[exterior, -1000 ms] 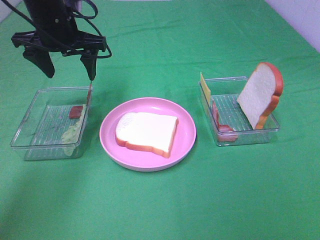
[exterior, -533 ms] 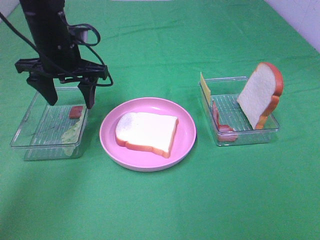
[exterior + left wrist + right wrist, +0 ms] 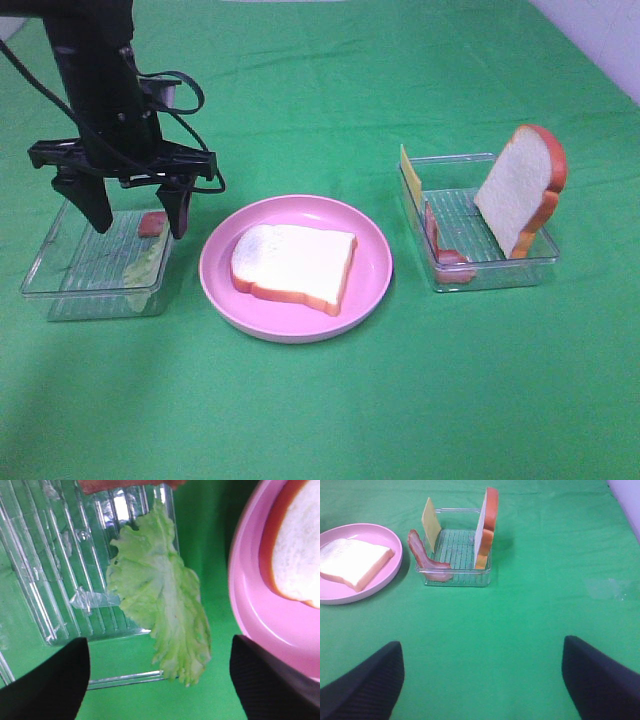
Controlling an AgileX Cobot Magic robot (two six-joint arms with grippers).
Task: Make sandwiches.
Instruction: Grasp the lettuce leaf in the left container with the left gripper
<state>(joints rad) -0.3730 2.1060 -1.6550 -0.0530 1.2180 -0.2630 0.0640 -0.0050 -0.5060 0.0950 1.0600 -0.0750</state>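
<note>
Early stage: one bread slice point(image 3: 293, 265) on plate point(image 3: 375, 272), nothing layered yet.
Left hand point(image 3: 140, 227) spread wide over lettuce point(image 3: 160, 605); bacon point(image 3: 422, 555), cheese point(image 3: 431, 517), second slice point(image 3: 520, 190) unplaced.

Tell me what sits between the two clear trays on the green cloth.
The pink plate, with one bread slice lying flat on it, sits between the left tray and the right tray; the exterior high view shows it.
</note>
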